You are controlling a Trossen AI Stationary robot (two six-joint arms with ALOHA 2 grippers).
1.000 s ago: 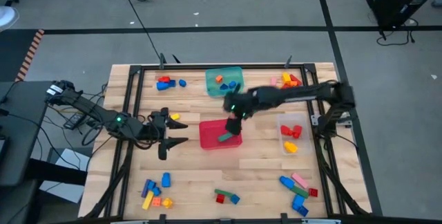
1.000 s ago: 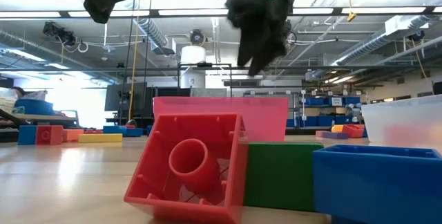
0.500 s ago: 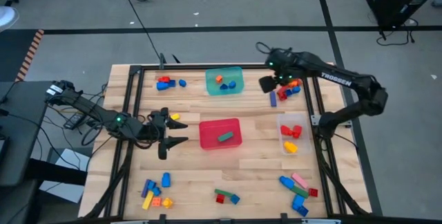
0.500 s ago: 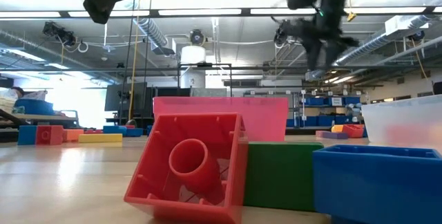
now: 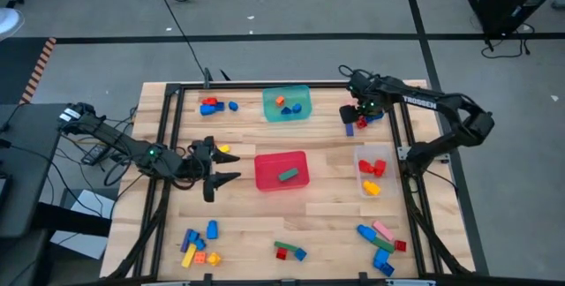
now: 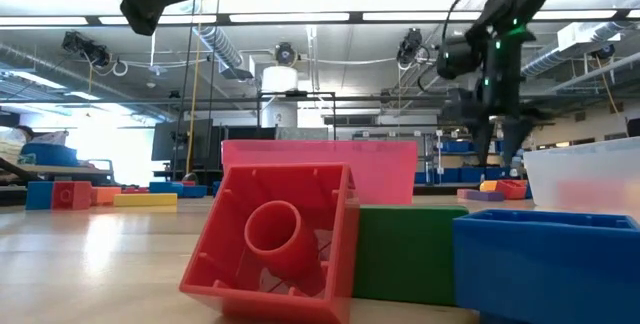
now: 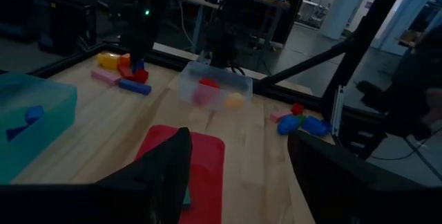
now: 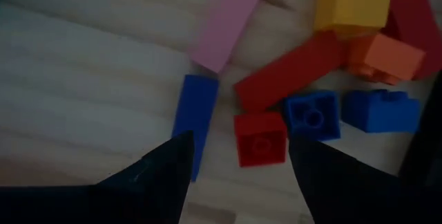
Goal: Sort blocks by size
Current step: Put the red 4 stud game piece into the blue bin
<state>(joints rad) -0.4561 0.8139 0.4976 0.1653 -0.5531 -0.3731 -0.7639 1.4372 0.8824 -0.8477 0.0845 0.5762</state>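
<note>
The blocks lie in loose groups on the table. My right gripper (image 5: 357,115) hangs open, pointing down, over the back-right group (image 5: 369,109). In the right wrist view a small red block (image 8: 260,139) lies below the gap between its fingers, with a blue bar (image 8: 195,113), a pink bar (image 8: 228,20), a red bar (image 8: 290,68) and small blue blocks (image 8: 312,115) around it. My left gripper (image 5: 235,169) waits open and level left of the red tub (image 5: 265,170), holding nothing. A green block (image 5: 288,175) lies in that tub.
A teal tub (image 5: 272,108) with a few blocks stands at the back middle, a clear tub (image 5: 372,152) with blocks at the right. More block groups lie back left (image 5: 212,106), front left (image 5: 199,246), front middle (image 5: 289,251) and front right (image 5: 381,242). A yellow block (image 5: 226,149) lies by my left gripper.
My right gripper has left the red tub, swung toward the table's far right corner and sunk toward the back-right group of blocks, rolling about as it went. The green block stays in the red tub.
</note>
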